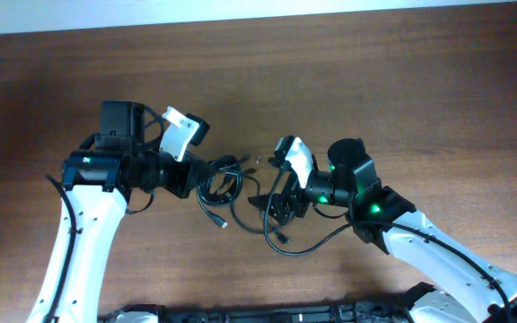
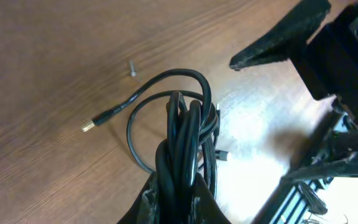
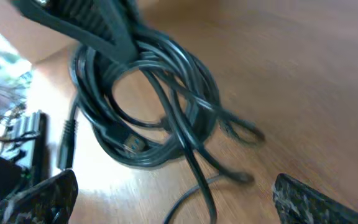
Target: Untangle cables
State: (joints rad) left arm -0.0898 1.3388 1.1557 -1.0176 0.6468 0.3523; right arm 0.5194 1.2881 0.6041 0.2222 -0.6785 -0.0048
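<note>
The right gripper (image 3: 176,182) sits nearest the front edge of the desk. Its fingers (image 3: 37,194) are spread wide and grip nothing. One loose strand runs across the wood between them; whether it touches either finger I cannot tell.

Just beyond, about the middle of the desk, the cables hang in the air (image 1: 223,184): thin black cords wound into a rough coil of several overlapping loops, with strands crossing through the ring. A few tails trail out of it. One ends in a small gold-tipped plug (image 2: 89,126) hanging above the wood, and another curves towards the front edge beside the right gripper.

On the left side of the coil, the left gripper (image 2: 176,200) is closed tight on a thick bunch of the loops, the cords squeezed together between its fingers (image 2: 145,205).
</note>
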